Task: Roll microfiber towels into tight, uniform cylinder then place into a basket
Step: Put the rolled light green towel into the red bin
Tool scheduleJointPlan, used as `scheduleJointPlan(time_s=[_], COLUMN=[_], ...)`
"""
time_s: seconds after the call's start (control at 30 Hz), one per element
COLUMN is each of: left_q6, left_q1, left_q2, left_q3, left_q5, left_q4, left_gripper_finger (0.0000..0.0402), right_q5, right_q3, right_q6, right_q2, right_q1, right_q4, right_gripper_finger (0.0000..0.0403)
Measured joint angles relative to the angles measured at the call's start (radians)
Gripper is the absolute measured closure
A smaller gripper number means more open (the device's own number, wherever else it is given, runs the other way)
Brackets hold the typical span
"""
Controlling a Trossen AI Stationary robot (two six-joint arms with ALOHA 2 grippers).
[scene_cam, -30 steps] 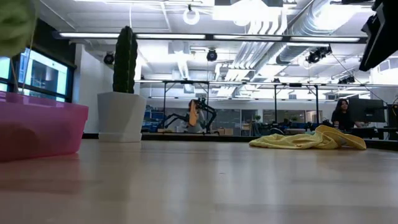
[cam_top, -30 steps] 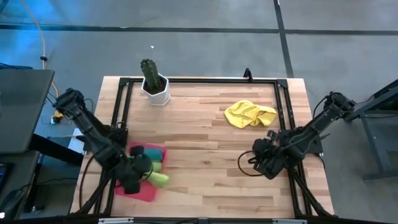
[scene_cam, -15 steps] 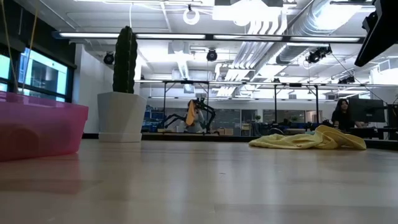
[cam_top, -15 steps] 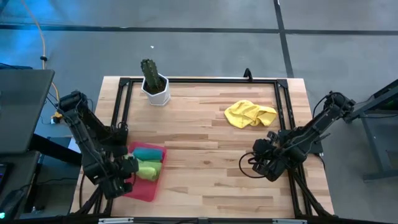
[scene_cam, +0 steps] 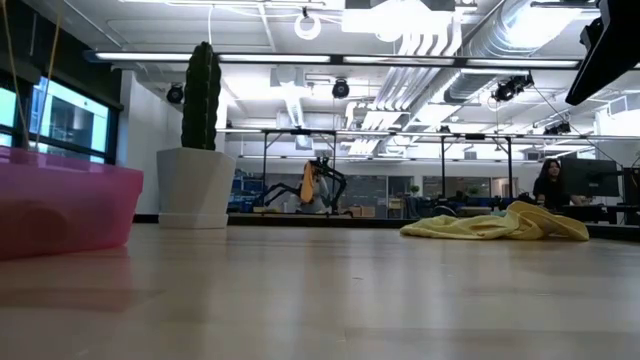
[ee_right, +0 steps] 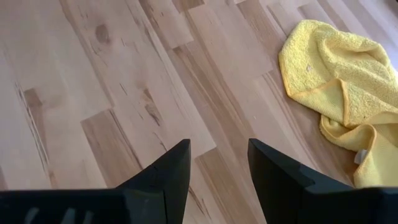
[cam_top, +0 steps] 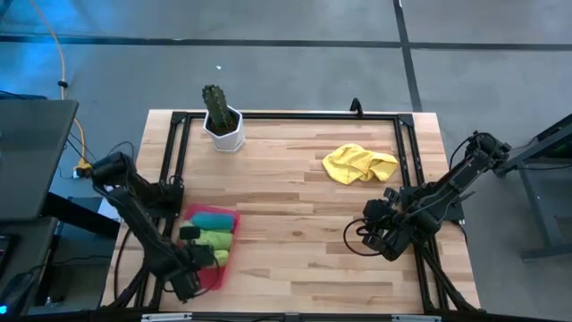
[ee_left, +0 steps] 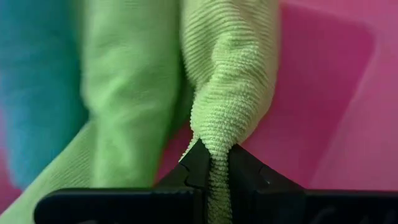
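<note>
The table (cam_top: pixel 295 197) is made of pale wood planks with a black frame around its edge. Past it the low view shows a big bright room with pipes and lights on the ceiling, and a person (scene_cam: pixel 548 182) far off.

A white pot with a cactus (cam_top: pixel 221 119) stands near the far left corner. The pink basket (cam_top: pixel 213 275) sits by the left edge, near the front. Three rolled towels lie in it side by side, long ways across the table: teal (cam_top: pixel 211 221), green (cam_top: pixel 214 237), and the lime green towel (ee_left: pixel 233 74) nearest the front.

The left gripper (ee_left: pixel 213 163) is over the basket, its jaws pinching the lime green towel's end.

The yellow towel (cam_top: pixel 358 164) lies crumpled toward the far right corner.

The right gripper (ee_right: pixel 213 163) waits near the right edge, jaws spread and holding nothing.
</note>
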Motion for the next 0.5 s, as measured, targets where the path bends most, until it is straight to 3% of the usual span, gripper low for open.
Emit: scheduleJointPlan(time_s=[0.33, 0.5], left_q6=[0.097, 0.097], left_q1=[0.099, 0.135], left_q2=[0.066, 0.067], left_q3=[0.001, 0.001], left_q5=[0.042, 0.08], left_q4=[0.013, 0.012], left_gripper_finger=[0.0376, 0.0338], right_q5=[0.0, 0.0], right_q3=[0.0, 0.0], right_q6=[0.0, 0.0], right_q2=[0.0, 0.0], right_q1=[0.0, 0.0], right_q4=[0.01, 0.012], right_gripper_finger=[0.0249, 0.0249])
